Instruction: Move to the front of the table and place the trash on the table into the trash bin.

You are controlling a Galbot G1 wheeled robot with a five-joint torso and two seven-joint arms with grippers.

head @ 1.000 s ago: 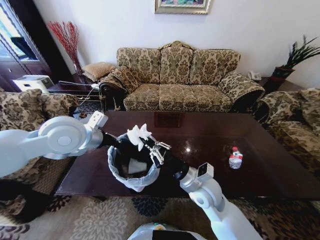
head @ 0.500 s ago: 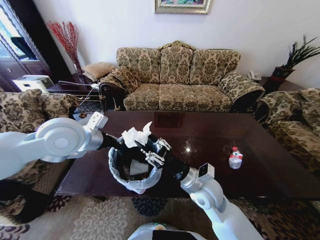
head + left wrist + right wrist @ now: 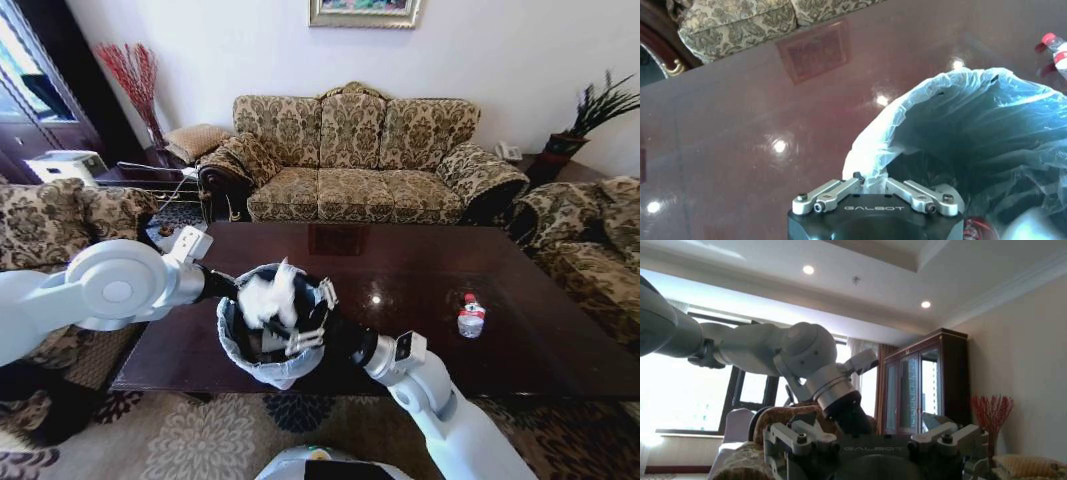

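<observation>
Drop step: left gripper [image 3: 870,186] clamped on trash bin [image 3: 262,345] rim at 9 o'clock, right gripper [image 3: 300,315] over it with white tissue [image 3: 262,297], jaws seemingly spread, bottle [image 3: 470,315] next.

The head camera looks forward and down from above the table [image 3: 430,290], taking in both arms and the trash bin [image 3: 240,345] near its front edge. The left wrist camera sits close behind the left gripper [image 3: 875,192], facing the bin's bag [image 3: 953,120] and the tabletop. The right wrist camera faces upward toward the ceiling and the left arm [image 3: 767,350], seen close.
</observation>
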